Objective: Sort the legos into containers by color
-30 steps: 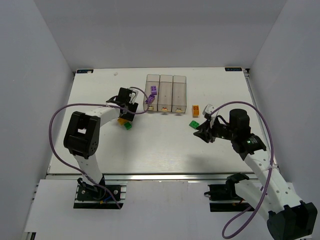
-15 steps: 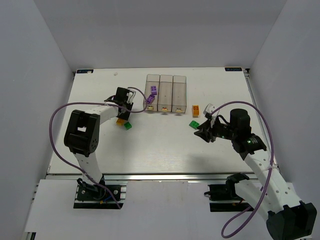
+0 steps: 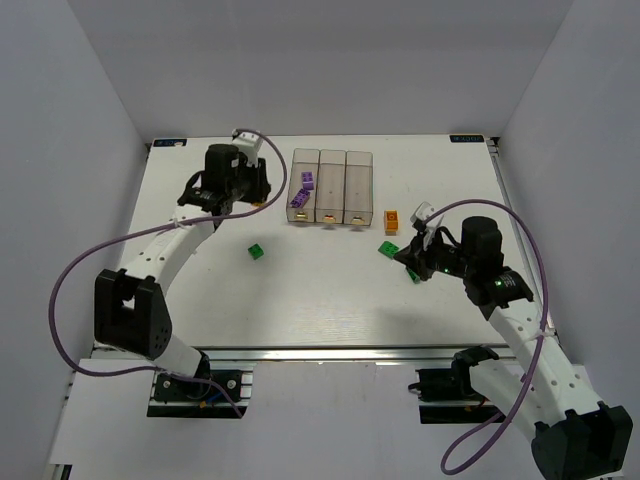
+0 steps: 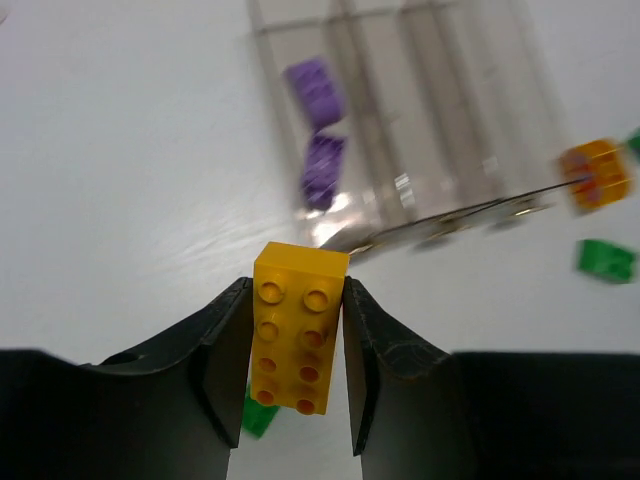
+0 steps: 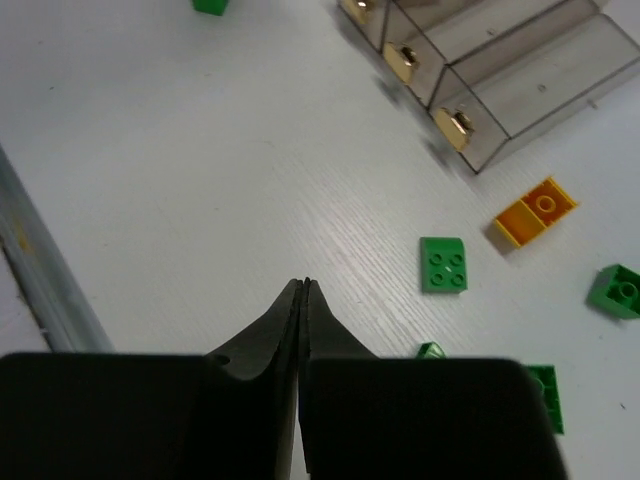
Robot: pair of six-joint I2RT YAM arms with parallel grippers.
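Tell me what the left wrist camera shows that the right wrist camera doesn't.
Only the left wrist view: the left gripper shut on a yellow eight-stud plastic brick, and two purple plastic bricks inside the end clear greyish plastic bin. Only the right wrist view: the right gripper, shut on nothing. Both: the row of three such bins, the small orange plastic brick lying beside it, and scattered green plastic bricks.

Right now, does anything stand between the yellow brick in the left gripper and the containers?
Nothing visible does. The yellow brick, clamped in the left gripper, faces bare table up to the containers; the nearest one holds two purple bricks.
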